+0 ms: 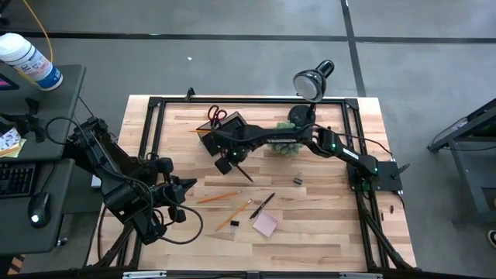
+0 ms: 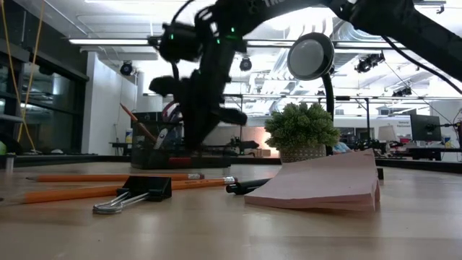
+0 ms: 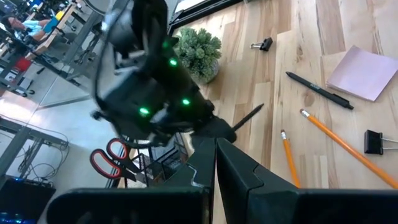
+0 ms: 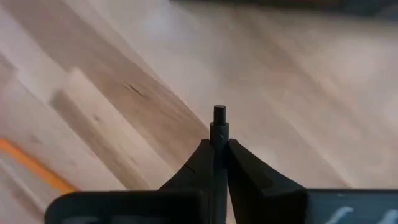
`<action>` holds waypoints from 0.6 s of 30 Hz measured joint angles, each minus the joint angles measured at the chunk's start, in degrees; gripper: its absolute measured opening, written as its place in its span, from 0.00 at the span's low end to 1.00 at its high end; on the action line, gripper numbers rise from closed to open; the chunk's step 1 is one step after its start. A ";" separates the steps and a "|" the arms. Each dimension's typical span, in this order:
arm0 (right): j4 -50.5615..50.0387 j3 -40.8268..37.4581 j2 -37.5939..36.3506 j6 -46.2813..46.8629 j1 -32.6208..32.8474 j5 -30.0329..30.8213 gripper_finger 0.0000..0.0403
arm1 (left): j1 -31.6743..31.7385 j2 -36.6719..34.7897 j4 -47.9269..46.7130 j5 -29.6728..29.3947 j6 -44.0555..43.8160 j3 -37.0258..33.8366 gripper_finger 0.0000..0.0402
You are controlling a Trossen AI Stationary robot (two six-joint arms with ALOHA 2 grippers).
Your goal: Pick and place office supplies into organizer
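The right gripper [image 1: 229, 162] pinches a black pen [image 1: 242, 171] beside the organizer [image 1: 222, 133]; next, lift it over a compartment. The left gripper [image 1: 184, 198] waits clenched, empty.

Right arm stretched left across far half of tabletop, wrist bent down, right tool [image 1: 225, 162] fingers [image 4: 205, 163] pinched on thin black pen [image 4: 219, 124]. Left arm folded at near-left edge, left tool [image 1: 186, 184] pointing right, fingers pressed together, nothing held.
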 joint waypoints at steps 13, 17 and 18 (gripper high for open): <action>17.10 9.71 -3.20 -12.03 -1.92 9.57 0.06 | 0.00 -0.75 -1.78 1.00 -0.02 0.00 0.01; 28.65 10.21 -3.32 -23.05 -2.58 12.88 0.06 | 0.00 -1.10 -1.73 1.03 -0.02 0.00 0.01; 31.47 10.21 -3.32 -25.93 -2.77 12.96 0.06 | 0.00 -1.23 -1.73 1.01 -0.02 0.00 0.01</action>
